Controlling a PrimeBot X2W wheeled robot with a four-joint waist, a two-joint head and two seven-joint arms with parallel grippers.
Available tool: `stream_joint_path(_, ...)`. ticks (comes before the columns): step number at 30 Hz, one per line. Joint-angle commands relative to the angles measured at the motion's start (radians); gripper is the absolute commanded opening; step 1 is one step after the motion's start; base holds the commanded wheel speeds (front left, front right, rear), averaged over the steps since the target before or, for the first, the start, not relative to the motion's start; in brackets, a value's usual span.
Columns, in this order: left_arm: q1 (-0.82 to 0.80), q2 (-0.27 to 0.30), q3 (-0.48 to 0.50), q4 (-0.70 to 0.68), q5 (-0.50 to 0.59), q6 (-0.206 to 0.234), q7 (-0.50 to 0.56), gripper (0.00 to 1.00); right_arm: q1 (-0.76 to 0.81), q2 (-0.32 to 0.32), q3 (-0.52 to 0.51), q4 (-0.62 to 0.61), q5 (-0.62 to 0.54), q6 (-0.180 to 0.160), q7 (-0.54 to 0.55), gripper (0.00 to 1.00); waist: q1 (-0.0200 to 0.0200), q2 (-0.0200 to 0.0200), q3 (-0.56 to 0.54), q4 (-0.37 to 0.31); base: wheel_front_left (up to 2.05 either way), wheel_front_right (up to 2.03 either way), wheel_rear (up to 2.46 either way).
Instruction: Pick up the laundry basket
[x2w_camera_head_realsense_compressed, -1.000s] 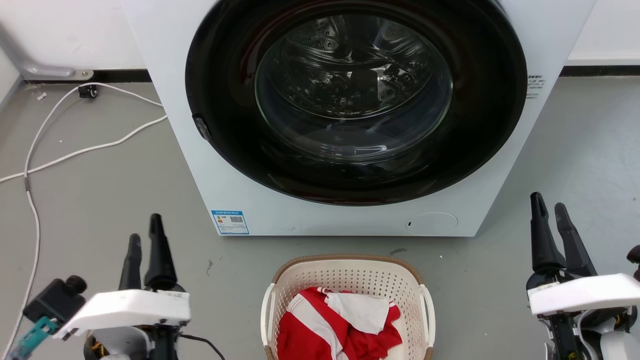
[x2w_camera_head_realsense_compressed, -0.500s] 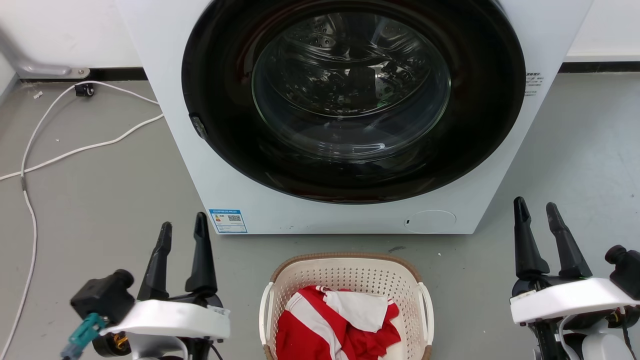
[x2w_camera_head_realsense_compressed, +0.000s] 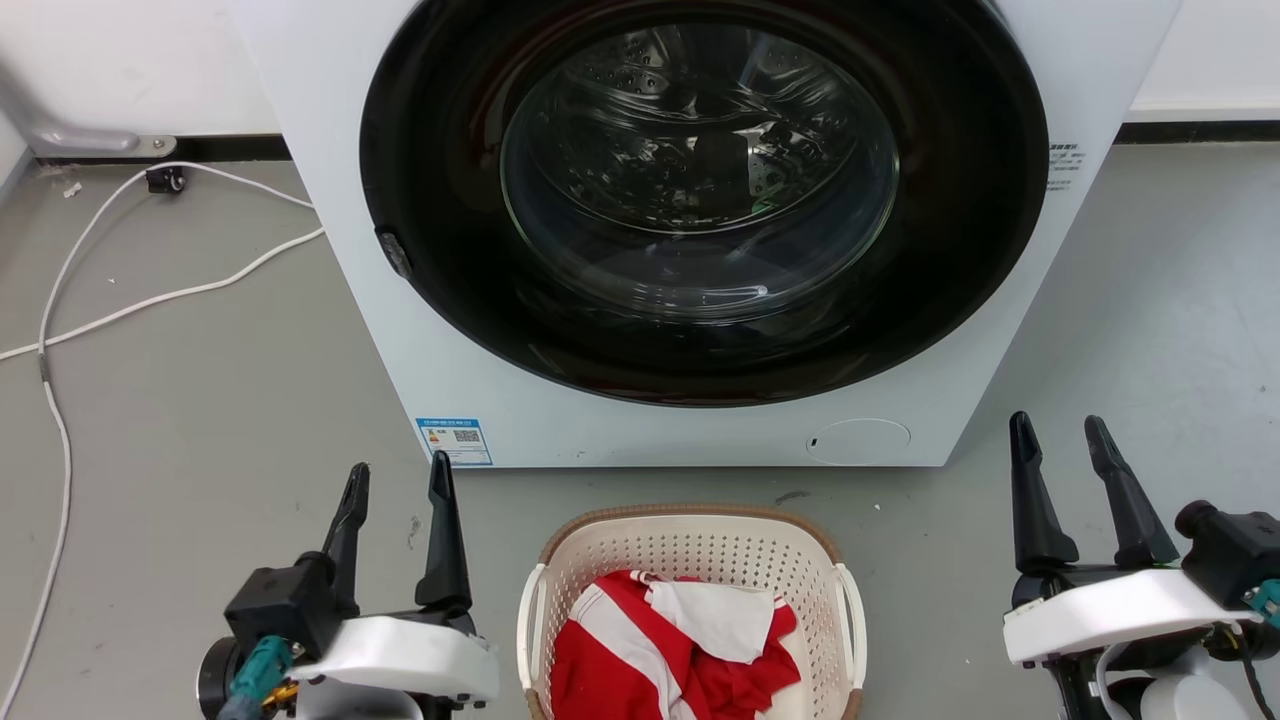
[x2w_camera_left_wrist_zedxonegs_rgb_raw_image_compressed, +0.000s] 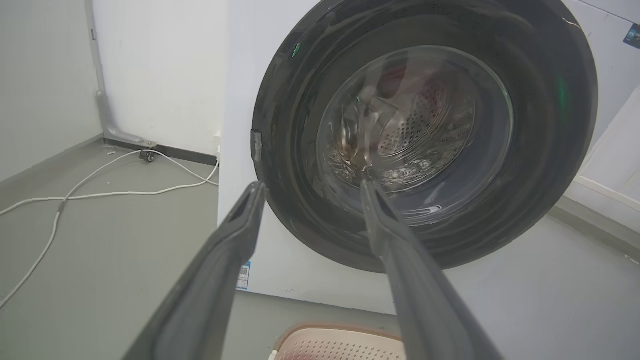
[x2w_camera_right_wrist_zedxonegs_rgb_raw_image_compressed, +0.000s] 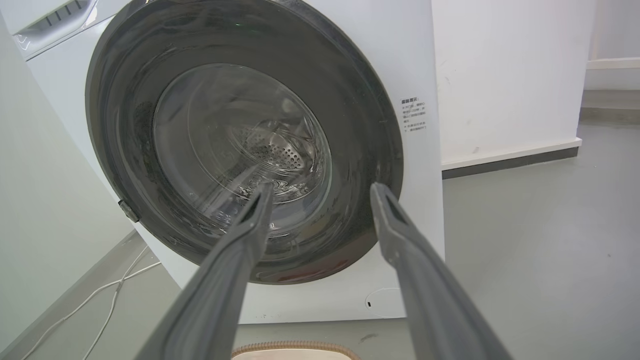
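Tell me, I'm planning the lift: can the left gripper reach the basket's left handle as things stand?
Probably yes: the open left gripper sits beside the laundry basket, with only bare floor before its left handle.

We are in a laundry corner of a plain, sparsely fitted room, more test space than lived-in home. A white front-loading washing machine with a dark round glass door (x2w_camera_head_realsense_compressed: 700, 230) stands on a smooth grey floor (x2w_camera_head_realsense_compressed: 180, 420) against bare white walls (x2w_camera_head_realsense_compressed: 130, 60) with a dark skirting strip (x2w_camera_head_realsense_compressed: 1190, 132). A loose white cable (x2w_camera_head_realsense_compressed: 212, 283) trails over the floor, and a cream perforated plastic laundry basket (x2w_camera_head_realsense_compressed: 690, 545) holds red-and-white clothes (x2w_camera_head_realsense_compressed: 640, 650) before the machine.
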Motion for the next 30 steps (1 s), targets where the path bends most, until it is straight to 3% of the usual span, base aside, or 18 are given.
stream_joint_path(1, -0.008, 0.013, -0.008, -0.006, 0.030, 0.003, -0.008, 1.00, -0.005, -0.004, 0.001, -0.006, -0.026, 0.002, -0.009, 1.00, 0.0000, 0.0000, 0.001, 0.000, 0.00, 0.00, 0.00)
stream_joint_path(5, -0.009, 0.019, -0.036, 0.006, 0.052, 0.001, -0.017, 1.00, -0.006, -0.004, -0.002, 0.001, -0.064, 0.002, -0.018, 1.00, 0.0000, 0.0000, 0.005, 0.001, 0.00, 0.00, 0.00)
stream_joint_path(30, 0.029, -0.028, -0.025, 0.092, 0.234, -0.117, -0.069, 1.00, -0.003, -0.004, 0.000, 0.046, -0.270, 0.001, -0.071, 1.00, -0.0001, 0.0000, 0.012, -0.010, 0.00, 0.00, 0.00)
